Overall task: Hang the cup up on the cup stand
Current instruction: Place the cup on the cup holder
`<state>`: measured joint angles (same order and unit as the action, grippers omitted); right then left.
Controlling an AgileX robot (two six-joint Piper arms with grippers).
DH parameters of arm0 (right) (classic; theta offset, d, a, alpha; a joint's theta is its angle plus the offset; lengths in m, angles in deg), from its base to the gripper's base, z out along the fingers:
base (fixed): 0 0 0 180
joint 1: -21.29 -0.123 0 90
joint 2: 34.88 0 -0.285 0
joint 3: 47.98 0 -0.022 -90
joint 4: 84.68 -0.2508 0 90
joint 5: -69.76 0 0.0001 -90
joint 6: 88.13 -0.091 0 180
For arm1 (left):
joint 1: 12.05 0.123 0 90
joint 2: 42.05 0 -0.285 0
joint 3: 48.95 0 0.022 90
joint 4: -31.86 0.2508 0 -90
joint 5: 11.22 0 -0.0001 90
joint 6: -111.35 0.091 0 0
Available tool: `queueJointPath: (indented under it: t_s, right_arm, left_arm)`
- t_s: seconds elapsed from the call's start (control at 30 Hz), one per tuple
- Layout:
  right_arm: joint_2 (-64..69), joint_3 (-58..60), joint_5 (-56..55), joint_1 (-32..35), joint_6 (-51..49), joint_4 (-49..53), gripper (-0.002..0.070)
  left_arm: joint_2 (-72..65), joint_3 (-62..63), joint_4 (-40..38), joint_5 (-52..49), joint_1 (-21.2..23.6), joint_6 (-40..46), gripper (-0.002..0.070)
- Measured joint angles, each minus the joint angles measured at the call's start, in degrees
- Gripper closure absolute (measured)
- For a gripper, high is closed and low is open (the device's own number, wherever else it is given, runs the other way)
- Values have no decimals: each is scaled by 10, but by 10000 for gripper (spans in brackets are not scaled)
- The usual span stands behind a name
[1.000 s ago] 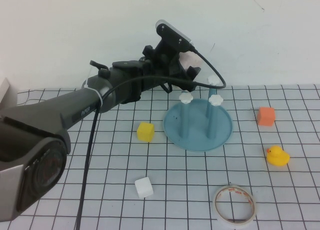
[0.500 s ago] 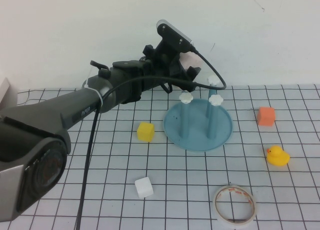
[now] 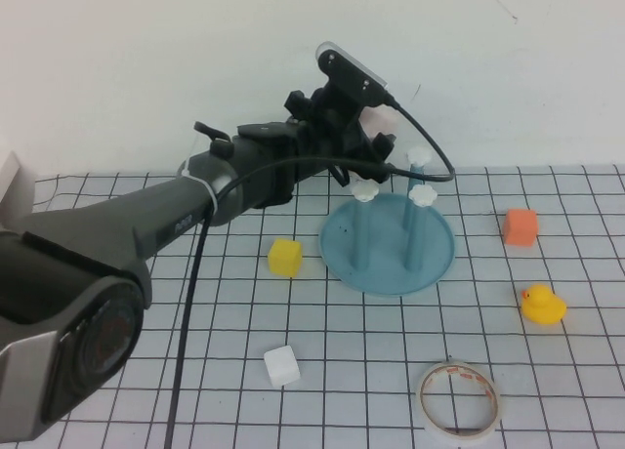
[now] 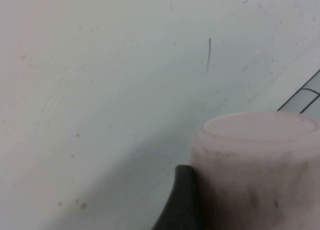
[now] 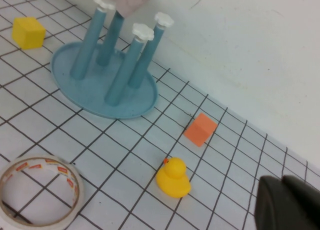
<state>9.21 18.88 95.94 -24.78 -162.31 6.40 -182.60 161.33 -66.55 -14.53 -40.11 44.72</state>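
Gripping the cup [image 4: 257,165] in our left gripper [image 3: 376,142], we hover it above the stand's [image 3: 388,264] far posts — lifted, not yet hung. Our right gripper [image 5: 290,202] sits clenched, parked away — lowering remains.

A plain white wall [image 3: 195,49] fills the upper part of the high view — matte, evenly lit, with no window or fixture in sight. A thin dark scratch [image 3: 496,2] marks it near the upper right, and the left wrist view shows another short dark line [image 4: 208,55] and some small brownish specks on the same pale surface. Below the wall lies the table [image 3: 576,371], covered in white with a regular grid of thin black lines. The light is soft and diffuse — shadows on the grid are faint and short. A white boxy edge [image 3: 10,181] shows at far left.
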Motion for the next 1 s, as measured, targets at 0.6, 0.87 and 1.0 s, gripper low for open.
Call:
queueJointPath:
  t_s: [0.6,0.87,1.0]
  right_arm:
    - [0,0,11,0,0,1,676]
    - [0,0,11,0,0,11,676]
    - [0,0,11,0,0,12,676]
  left_arm:
    - [1,0,-15,148,-30,5,122]
    - [1,0,-16,127,-30,5,123]
    - [1,0,-16,122,-30,5,123]
